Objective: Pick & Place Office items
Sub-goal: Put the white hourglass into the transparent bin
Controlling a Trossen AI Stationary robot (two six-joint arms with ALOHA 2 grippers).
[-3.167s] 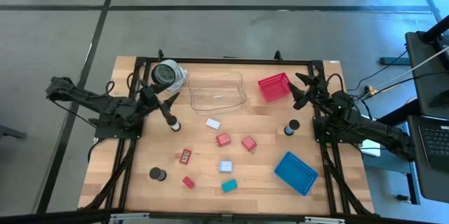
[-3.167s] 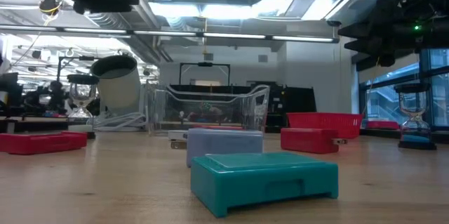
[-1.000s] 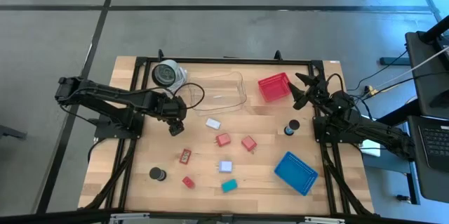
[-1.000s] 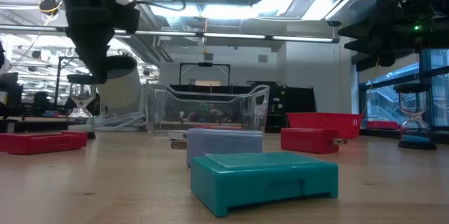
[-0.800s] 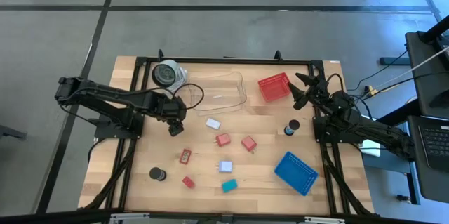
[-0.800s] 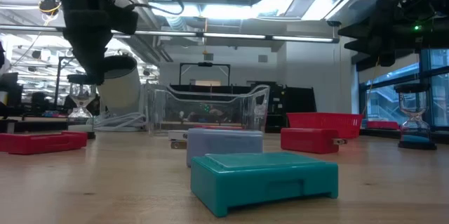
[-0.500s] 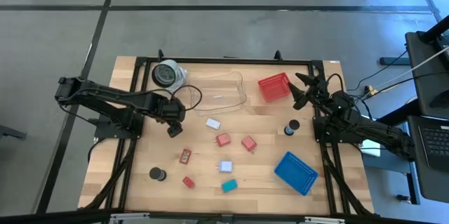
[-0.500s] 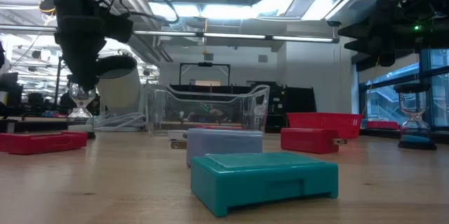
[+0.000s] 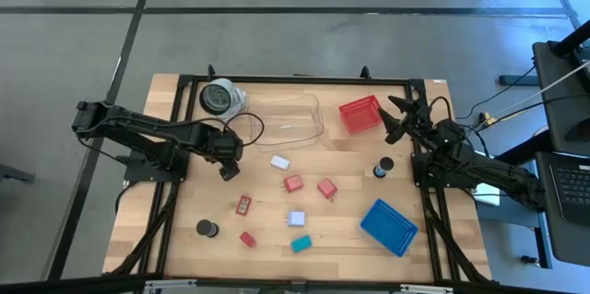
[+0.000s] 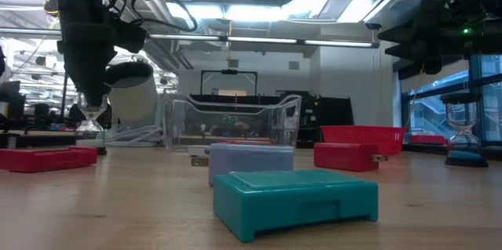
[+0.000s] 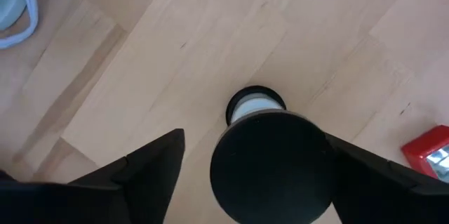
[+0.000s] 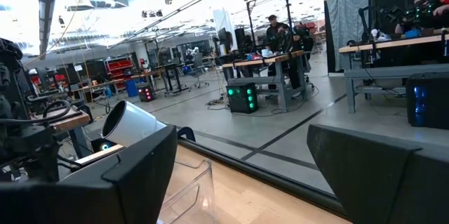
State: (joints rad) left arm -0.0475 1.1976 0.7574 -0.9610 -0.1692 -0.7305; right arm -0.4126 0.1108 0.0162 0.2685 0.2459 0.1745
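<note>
Jaws of the left gripper (image 11: 254,182) stand wide, one finger on each side of an upright black-and-white cylinder (image 11: 257,104), not yet pinching it. Step in hand: the grasp. Next — close squarely, lift straight. Right gripper (image 9: 398,117) waits spread and empty near the red mesh basket (image 9: 360,114); other items lie mid-table.

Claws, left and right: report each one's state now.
Left claw: open, straddling a black-and-white cylinder, not gripping it.
Right claw: open, empty, beside the red basket.
</note>
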